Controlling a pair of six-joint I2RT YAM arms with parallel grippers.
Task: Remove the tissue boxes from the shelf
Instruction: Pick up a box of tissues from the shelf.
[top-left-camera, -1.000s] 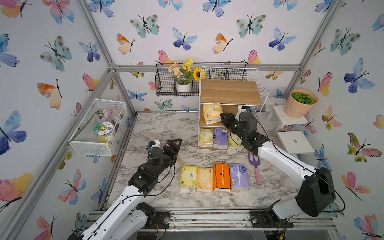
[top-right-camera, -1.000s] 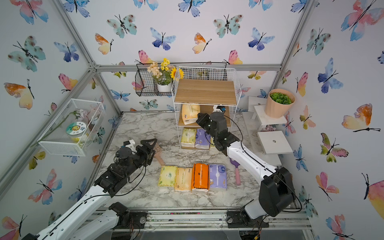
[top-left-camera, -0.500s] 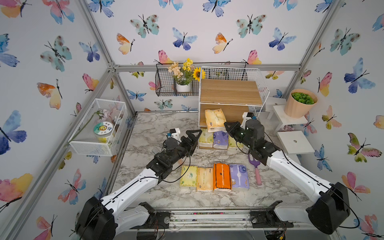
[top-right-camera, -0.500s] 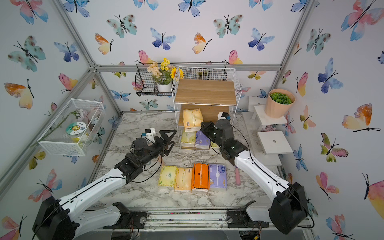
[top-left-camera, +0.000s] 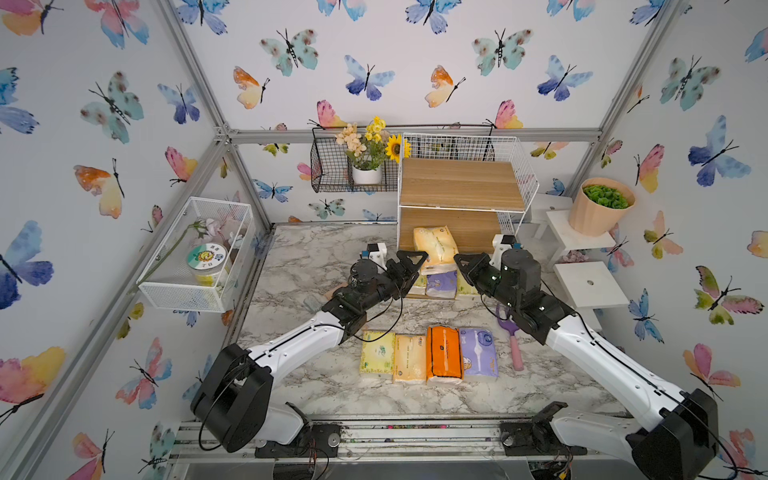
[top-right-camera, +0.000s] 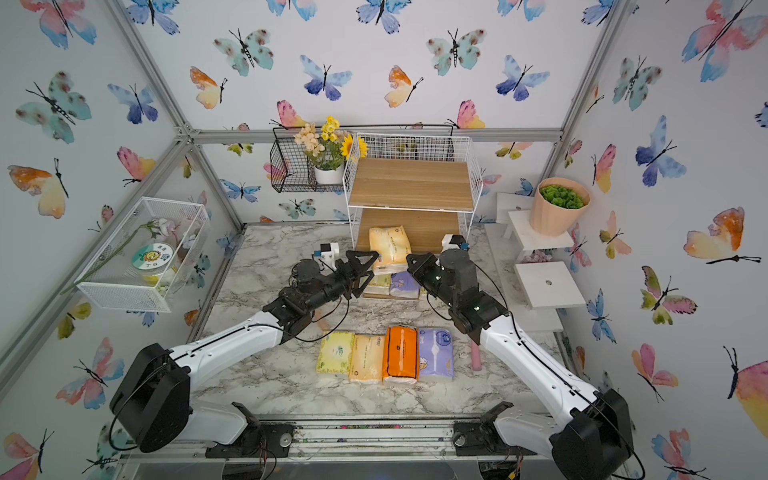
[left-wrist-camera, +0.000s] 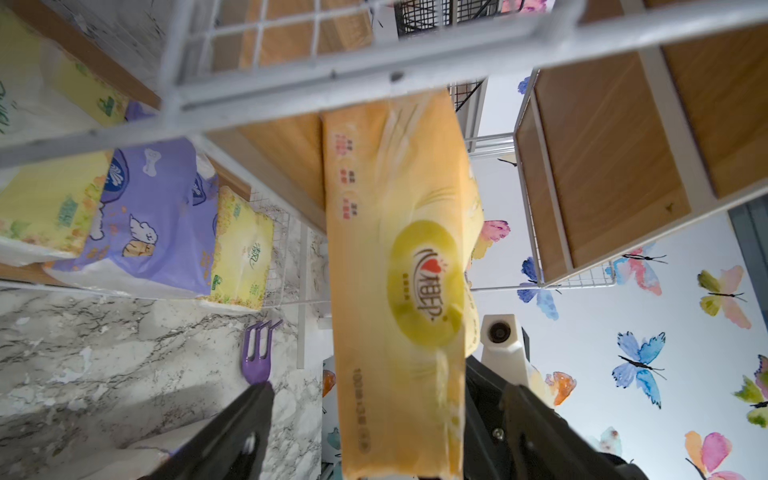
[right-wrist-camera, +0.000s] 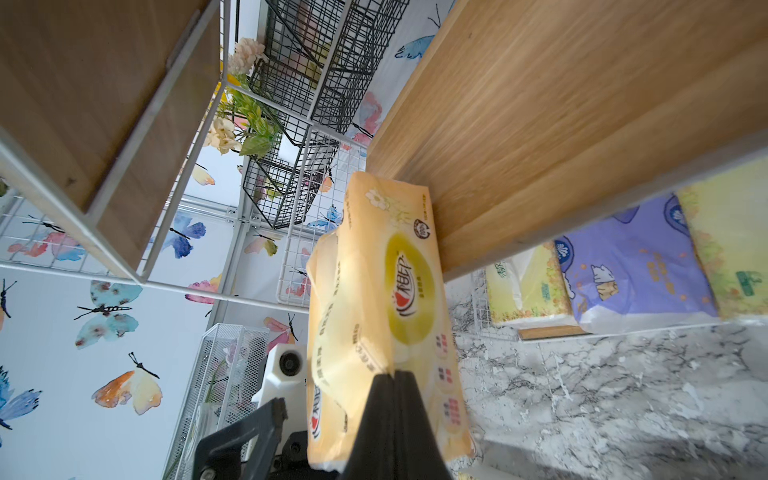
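Note:
A pale yellow tissue pack (top-left-camera: 435, 247) (top-right-camera: 390, 247) juts out of the white wire shelf (top-left-camera: 457, 183) at its middle board. My right gripper (right-wrist-camera: 392, 376) (top-left-camera: 459, 259) is shut on that pack's wrapper near its end (right-wrist-camera: 374, 291). My left gripper (left-wrist-camera: 388, 388) (top-left-camera: 411, 272) is open, its fingers standing either side of the same pack (left-wrist-camera: 399, 270) with gaps showing. The bottom tier holds a lavender pack (left-wrist-camera: 158, 224) between yellow-green packs (left-wrist-camera: 241, 257). On the table in front lie yellow-green (top-left-camera: 377, 352), peach (top-left-camera: 409, 358), orange (top-left-camera: 444, 354) and lavender (top-left-camera: 478, 352) packs in a row.
A purple fork with a pink handle (top-left-camera: 511, 332) lies right of the row, under my right arm. A black wire basket with flowers (top-left-camera: 353, 170) hangs left of the shelf, a white mesh basket (top-left-camera: 195, 249) on the left wall. White stands (top-left-camera: 590, 282) and a plant pot (top-left-camera: 602, 208) are at the right.
My left arm has swung from the table's left side up to the shelf front, around the pale yellow pack. My right gripper has drawn that pack outward from the middle tier.

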